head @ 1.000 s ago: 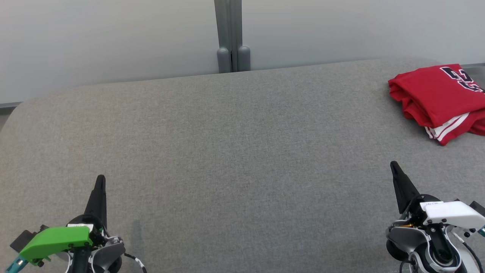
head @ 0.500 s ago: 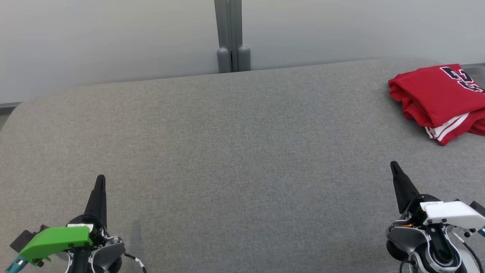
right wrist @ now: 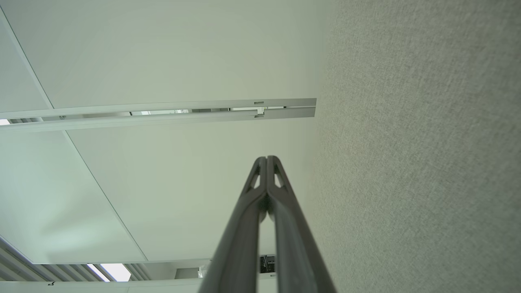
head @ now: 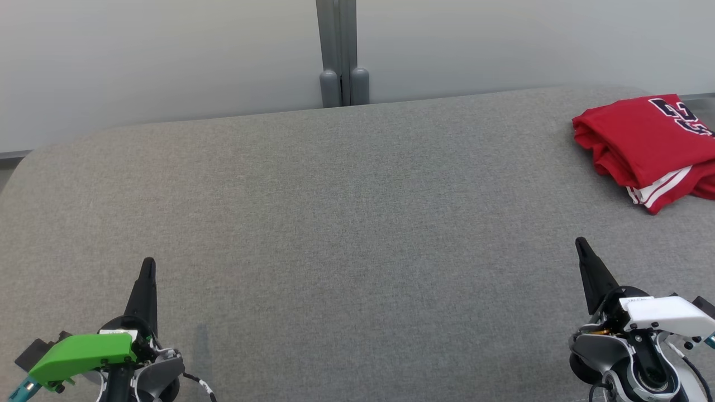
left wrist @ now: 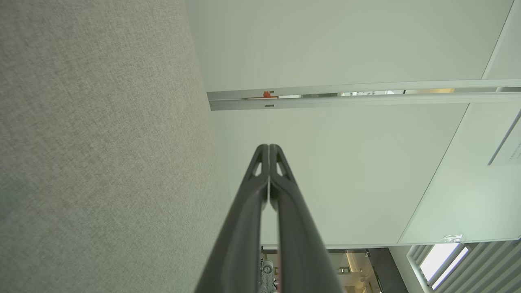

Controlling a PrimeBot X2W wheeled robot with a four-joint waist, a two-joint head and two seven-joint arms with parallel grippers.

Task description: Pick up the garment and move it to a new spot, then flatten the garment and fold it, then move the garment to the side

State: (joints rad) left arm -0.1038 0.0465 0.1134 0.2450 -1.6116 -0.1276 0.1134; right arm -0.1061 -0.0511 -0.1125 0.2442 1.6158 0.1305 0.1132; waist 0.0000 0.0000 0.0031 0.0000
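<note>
garment: the red garment [head: 642, 139] lies folded in a stack at the far right of the grey fabric surface [head: 357, 212]. It's cut off by the head view's right edge, and the white-striped trim [head: 656, 190] pokes out at the near corner.
left gripper: the left gripper [head: 148, 267] is low at the near left with its fingers pressed together on nothing, well apart from the garment.
right gripper: the right gripper [head: 582, 245] is at the near right, also closed and empty. It's nearer the stack but not touching it.
step in hand: looks like the move-to-the-side part is pretty much done, so the job now is mostly not messing it up.
doing it well: if the stack needs a tidy, the right arm is the obvious pick. It should spread its fingers first, come in low from the near edge and take all the layers, not just the top one.
risk: a top-layer pinch would probably unroll the fold. Can't tell how much of the garment sits past the view's edge.
</note>
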